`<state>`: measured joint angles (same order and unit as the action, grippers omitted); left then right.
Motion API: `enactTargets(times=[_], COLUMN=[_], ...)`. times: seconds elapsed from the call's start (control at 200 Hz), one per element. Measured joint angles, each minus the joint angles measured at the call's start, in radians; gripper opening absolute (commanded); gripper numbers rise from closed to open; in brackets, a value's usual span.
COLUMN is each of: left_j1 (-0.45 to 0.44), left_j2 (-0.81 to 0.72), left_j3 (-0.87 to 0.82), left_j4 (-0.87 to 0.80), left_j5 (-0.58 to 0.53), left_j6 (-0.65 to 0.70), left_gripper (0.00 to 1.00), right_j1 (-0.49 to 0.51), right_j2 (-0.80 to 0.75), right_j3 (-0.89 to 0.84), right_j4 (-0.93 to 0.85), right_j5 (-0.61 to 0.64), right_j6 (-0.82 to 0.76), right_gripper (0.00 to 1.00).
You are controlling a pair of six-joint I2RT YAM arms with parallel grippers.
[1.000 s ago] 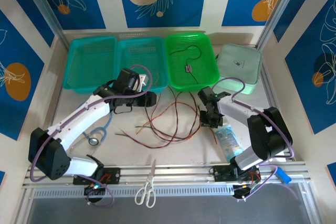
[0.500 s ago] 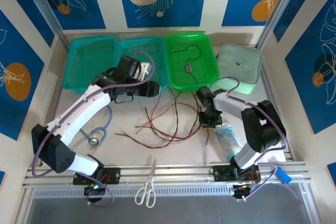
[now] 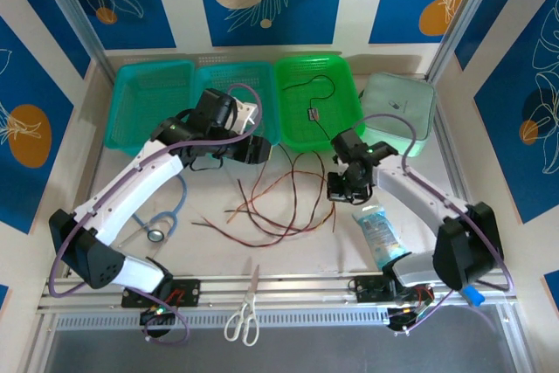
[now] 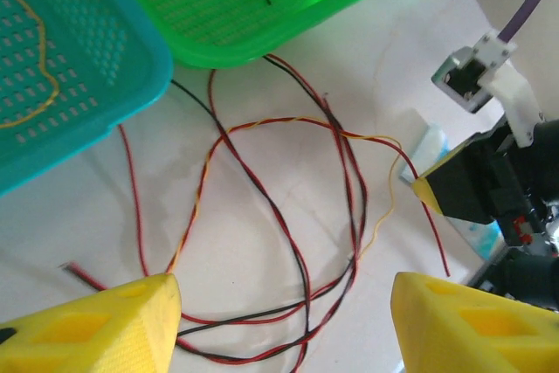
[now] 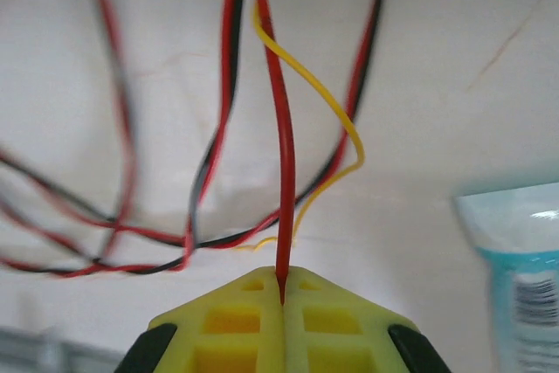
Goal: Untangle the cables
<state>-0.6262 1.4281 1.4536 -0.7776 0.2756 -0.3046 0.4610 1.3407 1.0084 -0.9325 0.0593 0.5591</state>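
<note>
Tension seems the aim: the right gripper [image 5: 281, 299], its yellow pads pressed together, pinches one thin red wire [image 5: 283, 146] from the loose red, yellow and black cables [image 3: 278, 209] lying mid-way on the white table [image 3: 297, 255], likely to draw it free. The left gripper [image 4: 279, 329] hovers over the loops, jaws wide and empty, probably ready to pin a strand. Some strands run under the green plastic basket [image 4: 262, 37], their ends hidden
</note>
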Motion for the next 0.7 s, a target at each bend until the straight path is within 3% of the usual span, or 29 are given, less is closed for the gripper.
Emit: enactTargets(times=[0.295, 0.625, 0.7], left_j1=[-0.066, -0.124, -0.135], left_j2=[0.02, 0.075, 0.075], left_j3=[-0.023, -0.052, -0.059], left_j4=[0.106, 0.208, 0.215], left_j5=[0.123, 0.222, 0.236], left_j6=[-0.038, -0.091, -0.093], left_gripper=[0.57, 0.54, 0.48], right_j1=[-0.036, -0.073, -0.079], right_j2=[-0.091, -0.11, -0.113], right_j3=[-0.024, -0.054, -0.054], right_j4=[0.188, 0.409, 0.432], right_j5=[-0.298, -0.407, -0.421], right_j6=[0.205, 0.383, 0.404], right_gripper=[0.0, 0.0, 0.0])
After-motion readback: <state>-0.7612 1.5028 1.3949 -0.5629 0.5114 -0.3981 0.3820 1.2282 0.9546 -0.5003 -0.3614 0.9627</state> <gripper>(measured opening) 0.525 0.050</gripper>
